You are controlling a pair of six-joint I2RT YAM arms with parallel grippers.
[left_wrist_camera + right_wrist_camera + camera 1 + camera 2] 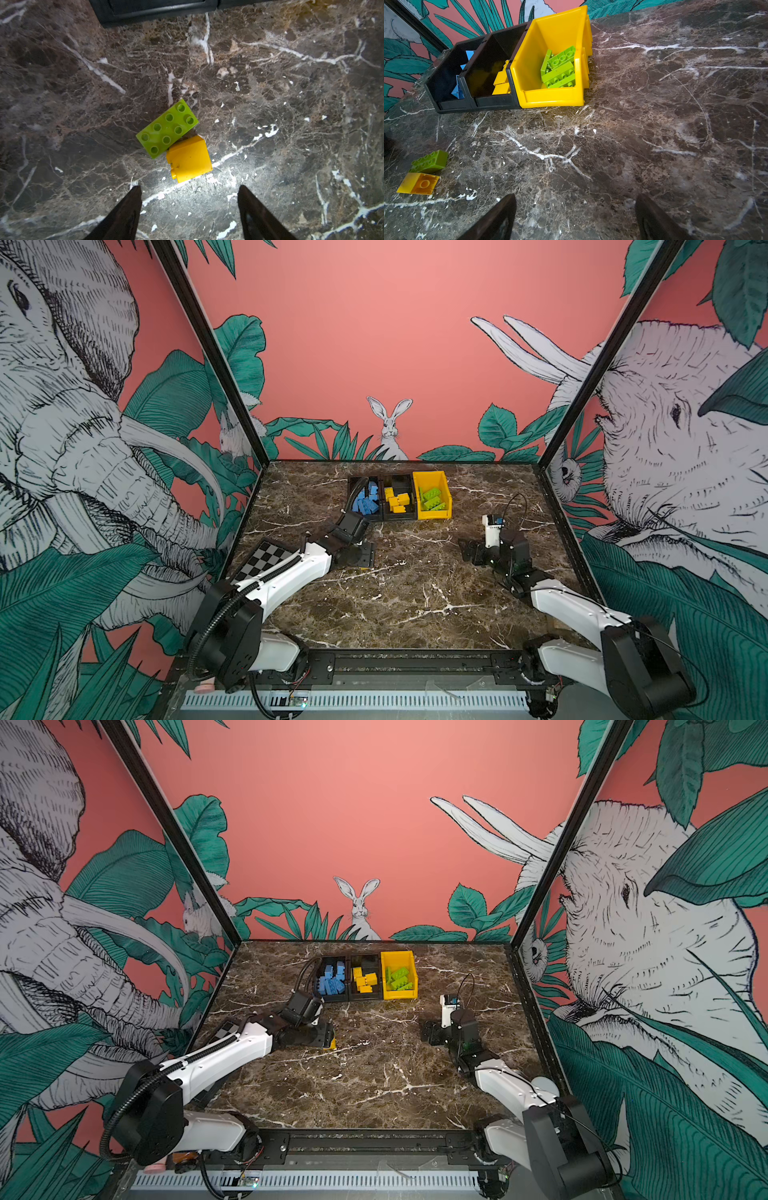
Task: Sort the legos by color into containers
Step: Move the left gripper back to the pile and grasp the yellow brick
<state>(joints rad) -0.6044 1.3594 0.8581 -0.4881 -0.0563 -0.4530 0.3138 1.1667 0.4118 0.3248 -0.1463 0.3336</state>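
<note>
The left end effector (189,191), spread open and empty, hovers left of mid-surface. Just ahead lies the yellow brick (189,159), touching a green two-by-four brick (167,128) whose long axis runs diagonally. The right end effector (575,196), open and empty, is farther away.

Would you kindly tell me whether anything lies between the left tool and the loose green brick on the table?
Yes, partly: the yellow brick sits touching the green brick on the side nearer the open left tool, so it blocks part of a straight approach. Only bare table lies elsewhere between them.
</note>
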